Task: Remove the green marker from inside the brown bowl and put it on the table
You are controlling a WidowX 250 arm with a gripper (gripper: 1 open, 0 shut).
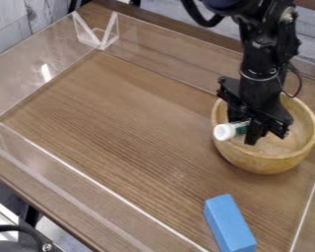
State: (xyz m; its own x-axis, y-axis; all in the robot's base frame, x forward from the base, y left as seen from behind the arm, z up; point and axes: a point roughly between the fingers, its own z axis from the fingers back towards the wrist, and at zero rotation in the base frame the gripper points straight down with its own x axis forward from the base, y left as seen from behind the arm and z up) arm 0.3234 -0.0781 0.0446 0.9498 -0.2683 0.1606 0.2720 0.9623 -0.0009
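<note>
The brown bowl (286, 150) sits at the right side of the table (121, 118). The black arm reaches straight down into it. My gripper (254, 129) is shut on the green marker (228, 130), whose white cap end pokes out to the left over the bowl's near-left rim. The green barrel is mostly hidden behind the fingers (266, 128). The marker still lies inside the bowl, at rim level.
A blue rectangular block (228, 221) lies on the table in front of the bowl, near the front right edge. Low clear acrylic walls (42, 74) edge the table. Open wood surface spreads to the left of the bowl.
</note>
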